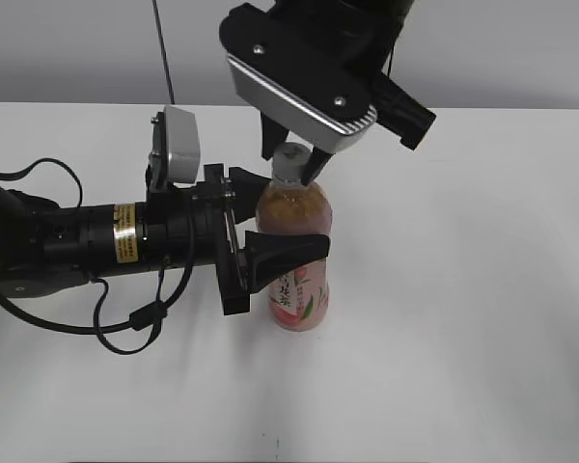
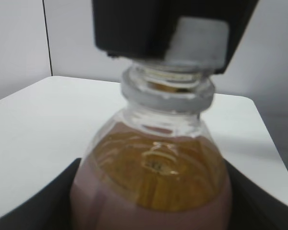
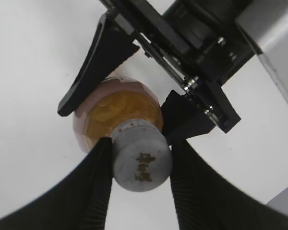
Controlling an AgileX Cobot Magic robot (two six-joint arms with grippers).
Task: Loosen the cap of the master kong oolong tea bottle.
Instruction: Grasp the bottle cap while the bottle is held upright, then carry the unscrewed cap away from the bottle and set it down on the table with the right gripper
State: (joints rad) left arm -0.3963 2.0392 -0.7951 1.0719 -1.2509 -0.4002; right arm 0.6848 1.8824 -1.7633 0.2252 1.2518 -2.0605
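- Master kong oolong tea bottle (image 1: 298,253) upright on white table (image 1: 463,338), roughly mid-scene, pink label low on the body, amber tea up to the shoulder.
- Left gripper (image 1: 270,231) in from the side, lying horizontal; fingers one each side of the bottle body, pressed on the sides (clamped on it, seemingly to stop the bottle spinning).
- In left wrist view, bottle (image 2: 151,182) fills the frame, dark fingers (image 2: 33,201) hugging both lower corners; neck ring clear of tea.
- Right gripper (image 1: 294,162) down from above, fingers either side of the cap (image 1: 290,164); top-down approach puts the wrist axis along the bottle axis, handy for a twist.
- Right wrist view: cap (image 3: 141,163) pinched between two ribbed pads (image 3: 98,182), contact on both sides, so closed on the cap, not apart.
- Dark printed mark on cap top legible-ish, blurred.
- Below the cap, left gripper's fingers (image 3: 93,62) visible around the bottle shoulder.
- Judgement: grip stage done, twist itself is what remains; can't tell from these views whether the cap seal is broken yet.
- Risk (guess): pads slipping on the smooth cap, or the bottle turning in the lower grip.
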